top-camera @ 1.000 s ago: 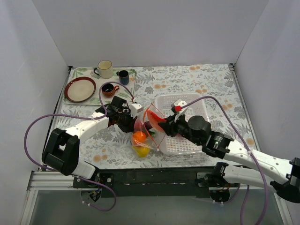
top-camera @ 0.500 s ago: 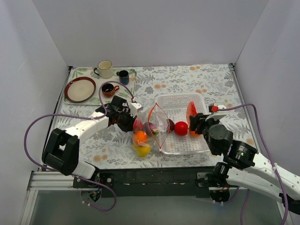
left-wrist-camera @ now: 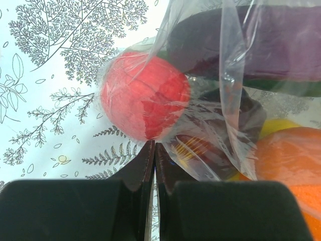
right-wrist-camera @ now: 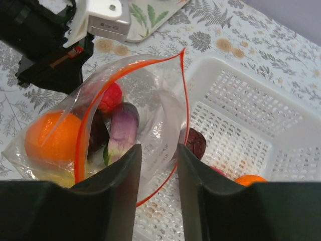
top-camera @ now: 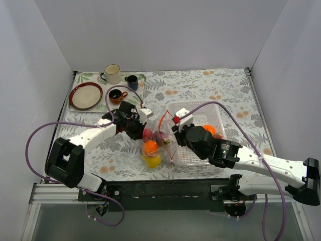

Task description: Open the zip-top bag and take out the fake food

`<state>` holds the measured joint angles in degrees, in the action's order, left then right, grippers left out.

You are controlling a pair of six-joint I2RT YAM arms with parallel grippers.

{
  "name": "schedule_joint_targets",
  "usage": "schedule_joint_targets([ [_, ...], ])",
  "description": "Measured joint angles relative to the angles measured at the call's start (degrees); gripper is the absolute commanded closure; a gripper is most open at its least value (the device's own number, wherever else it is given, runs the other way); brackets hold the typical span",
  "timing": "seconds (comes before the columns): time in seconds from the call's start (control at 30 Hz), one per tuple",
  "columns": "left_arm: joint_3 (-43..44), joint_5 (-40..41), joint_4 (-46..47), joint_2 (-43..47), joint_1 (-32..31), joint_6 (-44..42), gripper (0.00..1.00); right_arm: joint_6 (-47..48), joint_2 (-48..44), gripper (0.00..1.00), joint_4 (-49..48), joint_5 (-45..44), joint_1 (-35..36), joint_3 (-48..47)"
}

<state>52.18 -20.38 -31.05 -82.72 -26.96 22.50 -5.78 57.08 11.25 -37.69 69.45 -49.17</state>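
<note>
left claw point(left-wrist-camera: 153, 153) pinching zip-top bag point(left-wrist-camera: 235, 75), clear only in wrist view; right claw point(right-wrist-camera: 156, 155) parted at mouth

3 mugs point(top-camera: 112, 74), 1 bag point(right-wrist-camera: 155, 108), 1 bskt point(right-wrist-camera: 251, 108)

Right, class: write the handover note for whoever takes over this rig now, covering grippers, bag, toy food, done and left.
Left gripper shut on the bag, pinching its film. Right gripper open, empty, at the bag's mouth.
Bag mouth rests at the white basket edge.
Done: zip open; an orange piece and a dark red piece lie in the basket.
Left: take out the orange ball, red ball and purple piece.
</note>
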Motion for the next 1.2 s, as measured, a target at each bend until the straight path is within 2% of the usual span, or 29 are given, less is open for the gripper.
schedule_joint_targets([
  [0.2, 0.00, 0.00, -0.02, 0.00, 0.00, 0.04, 1.00, 2.49, 4.96, 0.60, -3.96, 6.32, 0.00, -0.15],
  [0.27, 0.00, 0.00, 0.00, -0.02, 0.00, 0.02, 1.00, 2.95, 6.69, 0.49, -4.70, 7.69, 0.00, -0.11],
  [0.3, 0.02, 0.00, -0.02, 0.00, 0.00, 0.04, 1.00, 3.10, 7.69, 0.35, -5.07, 8.20, 0.00, 0.00],
  [0.37, 0.04, 0.02, 0.00, -0.02, 0.00, 0.02, 1.00, 3.28, 9.75, 0.25, -5.73, 9.18, -0.04, 0.24],
  [0.47, 0.04, 0.00, -0.02, 0.00, 0.00, 0.04, 1.00, 3.85, 12.20, 0.18, -5.79, 10.29, -0.48, 0.33],
  [0.6, 0.04, 0.00, 0.00, 0.00, 0.00, 0.02, 1.00, 4.13, 14.05, 0.16, -6.34, 11.58, -1.60, 0.33],
  [0.73, 0.04, 0.00, 0.00, 0.00, 0.00, 0.02, 1.00, 4.26, 15.54, 0.23, -7.13, 12.41, -2.34, 0.35],
  [0.83, 0.04, -0.02, 0.00, 0.00, 0.00, 0.04, 1.00, 4.24, 16.46, 0.35, -8.41, 13.40, -2.38, 1.29],
  [0.87, 0.04, -0.04, 0.00, 0.00, 0.00, 0.04, 1.00, 4.24, 16.94, 0.45, -8.61, 13.79, -2.38, 1.51],
  [0.93, 0.04, -0.07, 0.02, 0.00, 0.00, 0.04, 1.00, 4.04, 18.18, 0.55, -9.25, 14.40, -2.38, 1.88],
  [0.97, 0.04, -0.09, 0.02, 0.00, 0.00, 0.04, 1.00, 3.80, 18.93, 0.66, -9.53, 14.82, -2.43, 2.01],
  [1.03, 0.04, -0.09, -0.02, 0.00, 0.00, 0.04, 1.00, 3.48, 20.17, 0.80, -9.66, 14.97, -2.47, 2.10],
  [1.07, 0.04, -0.07, -0.13, 0.02, 0.02, 0.04, 1.00, 3.43, 20.39, 0.93, -9.68, 14.62, -2.64, 2.10],
  [1.1, 0.07, -0.07, -0.20, 0.07, 0.09, 0.04, 1.00, 3.32, 20.41, 0.99, -9.75, 14.25, -2.89, 2.10],
  [1.2, 0.07, -0.04, -0.24, 0.09, 0.13, 0.11, 1.00, 3.06, 20.11, 0.99, -9.42, 13.60, -3.17, 2.10],
])
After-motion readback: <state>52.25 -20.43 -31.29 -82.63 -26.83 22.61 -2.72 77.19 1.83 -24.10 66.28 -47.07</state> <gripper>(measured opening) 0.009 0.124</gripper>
